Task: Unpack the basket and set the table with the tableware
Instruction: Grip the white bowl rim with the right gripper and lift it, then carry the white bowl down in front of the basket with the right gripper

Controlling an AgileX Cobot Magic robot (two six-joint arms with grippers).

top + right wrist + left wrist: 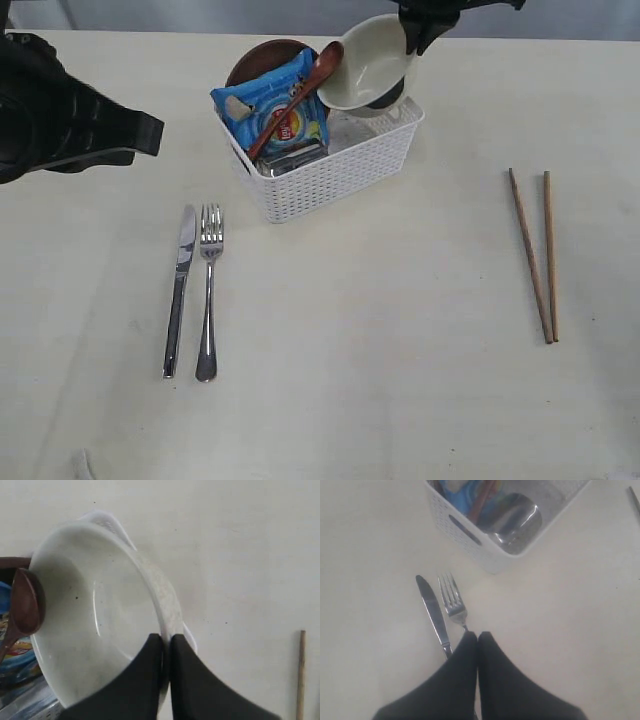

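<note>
My white basket (340, 175) sits at the far middle of the counter (400, 350), holding a brown plate (262, 55), a blue snack bag (270, 105), a steel mug (515, 520) and a wooden spoon (300, 95). The cream bowl (370, 65) hangs tilted over its far corner, my right hand (166, 640) clamped on the rim. I judge it stiff, slick and breakable, so the rim pinch must stay firm. My left hand (477, 636) is pressed together, empty.

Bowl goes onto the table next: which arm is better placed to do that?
Right. The right fingers are shut on the rim of the bowl, holding it tilted above the basket. The left fingers are shut, empty, off near the knife and fork.
</note>
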